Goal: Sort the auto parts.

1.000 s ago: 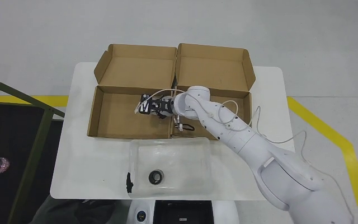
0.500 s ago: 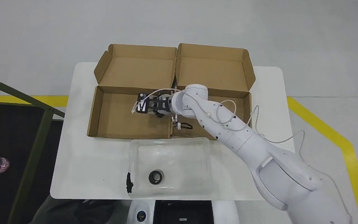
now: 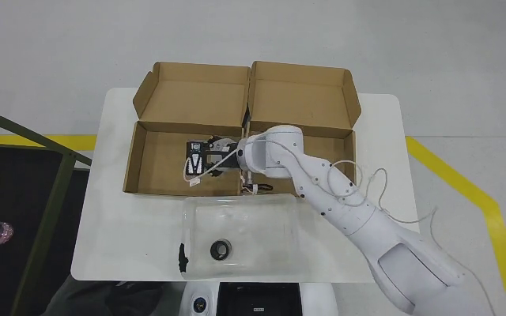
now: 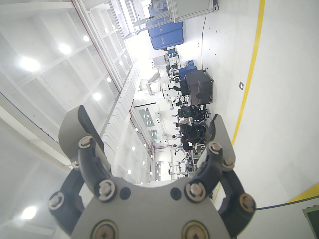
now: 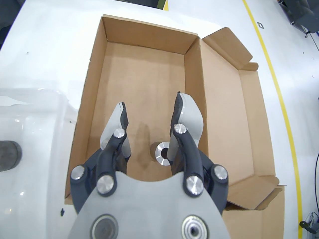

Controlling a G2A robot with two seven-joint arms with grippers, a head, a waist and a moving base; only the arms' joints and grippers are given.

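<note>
My right gripper (image 5: pixel 150 100) hangs open over the left cardboard box (image 5: pixel 147 70), nothing between its fingers. A short shiny metal cylinder (image 5: pixel 162 153) with a bore stands on the box floor just under the gripper's base, beside one finger. In the top view the right gripper (image 3: pixel 194 160) is over the middle of the left box (image 3: pixel 154 166). A black ring part (image 3: pixel 220 250) and a small black piece (image 3: pixel 183 259) lie in the clear bin (image 3: pixel 269 217). My left gripper (image 4: pixel 148 114) is open and empty, pointing up into the room.
A second cardboard box (image 3: pixel 332 146) stands to the right. Both lids stand open at the back. The clear bin fills the table's front; a dark cylinder (image 5: pixel 8 155) sits in it.
My right gripper has moved left and a little toward the front over the left box, and its wrist has turned.
</note>
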